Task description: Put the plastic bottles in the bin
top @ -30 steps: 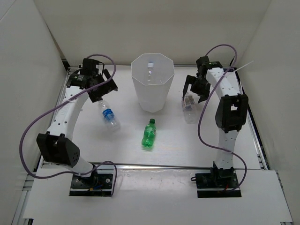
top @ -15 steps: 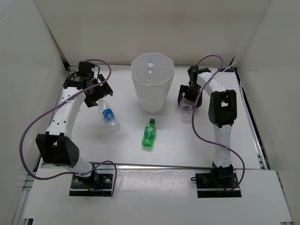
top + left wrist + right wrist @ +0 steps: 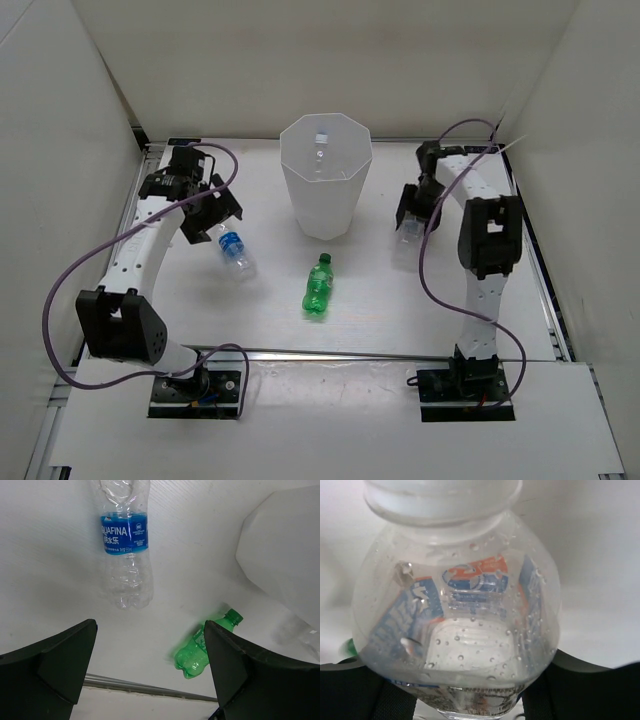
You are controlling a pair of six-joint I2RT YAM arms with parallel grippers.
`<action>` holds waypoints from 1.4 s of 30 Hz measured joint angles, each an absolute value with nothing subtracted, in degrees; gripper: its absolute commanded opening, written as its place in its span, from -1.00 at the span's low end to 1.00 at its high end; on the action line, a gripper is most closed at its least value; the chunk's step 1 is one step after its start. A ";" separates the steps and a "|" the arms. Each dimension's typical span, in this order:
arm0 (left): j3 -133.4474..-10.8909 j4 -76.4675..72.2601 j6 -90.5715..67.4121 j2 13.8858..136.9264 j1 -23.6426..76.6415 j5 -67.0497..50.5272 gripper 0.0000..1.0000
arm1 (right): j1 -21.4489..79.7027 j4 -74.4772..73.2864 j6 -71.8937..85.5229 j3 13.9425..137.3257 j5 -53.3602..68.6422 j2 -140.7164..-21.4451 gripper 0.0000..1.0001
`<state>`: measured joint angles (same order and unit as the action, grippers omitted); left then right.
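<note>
The white faceted bin (image 3: 326, 195) stands at the back middle of the table, and a white-capped bottle (image 3: 320, 140) shows inside it. My right gripper (image 3: 413, 210) is shut on a clear plastic bottle (image 3: 455, 605) with a white cap and a blue and orange label; its dark fingers (image 3: 360, 690) press both sides. A clear bottle with a blue label (image 3: 233, 250) lies on the left, just in front of my open left gripper (image 3: 208, 207). A green bottle (image 3: 318, 287) lies in the middle. In the left wrist view, the blue-labelled bottle (image 3: 125, 545) and green bottle (image 3: 205, 647) lie beyond the gripper (image 3: 150, 670).
White walls close in the table on the left, back and right. A metal rail (image 3: 330, 353) runs along the near edge. Purple cables (image 3: 60, 290) loop off both arms. The bin's wall (image 3: 285, 565) shows at the right of the left wrist view.
My right gripper has dropped onto the clear bottle right of the bin and closed on it. My left gripper has moved slightly toward the blue-labelled bottle, still open.
</note>
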<state>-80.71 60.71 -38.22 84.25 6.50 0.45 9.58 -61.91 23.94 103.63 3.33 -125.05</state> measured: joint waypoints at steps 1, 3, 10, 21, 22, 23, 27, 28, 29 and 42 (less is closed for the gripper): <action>-80.53 60.55 -38.46 84.05 6.55 0.43 1.00 | 8.29 -62.24 24.43 104.05 4.32 -122.98 -0.22; -80.20 60.16 -38.85 83.77 6.74 0.45 1.00 | 4.43 -62.06 25.63 105.67 7.51 -117.21 -0.24; -78.17 59.72 -40.34 82.52 7.35 0.21 1.00 | -7.84 -54.81 33.15 120.18 20.88 -95.90 -0.27; -82.98 59.83 -39.44 84.62 7.25 0.01 1.00 | 8.69 -41.80 36.45 132.18 39.20 -102.54 -0.25; -83.00 59.86 -39.31 84.86 7.22 0.01 1.00 | 9.58 -41.82 35.97 132.16 39.20 -104.09 -0.25; -83.00 59.96 -39.11 85.08 7.22 0.01 1.00 | 10.28 -41.78 35.59 132.16 39.20 -105.65 -0.25; -83.00 59.99 -38.46 85.36 6.90 0.01 1.00 | 12.12 -41.80 34.65 132.62 38.68 -110.98 -0.16; -83.00 60.01 -38.33 85.43 6.68 -0.03 1.00 | 12.73 -41.91 34.06 133.23 38.17 -112.29 -0.10; -83.00 60.01 -38.17 85.49 6.42 -0.10 1.00 | 13.56 -41.85 33.54 133.84 37.54 -113.56 0.00; -83.81 60.01 -37.23 87.02 3.31 -0.40 1.00 | 18.37 -41.56 30.65 140.79 34.65 -119.26 1.00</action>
<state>-83.81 60.01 -37.23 87.02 3.31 -0.40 18.37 -41.56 30.65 140.79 34.65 -119.26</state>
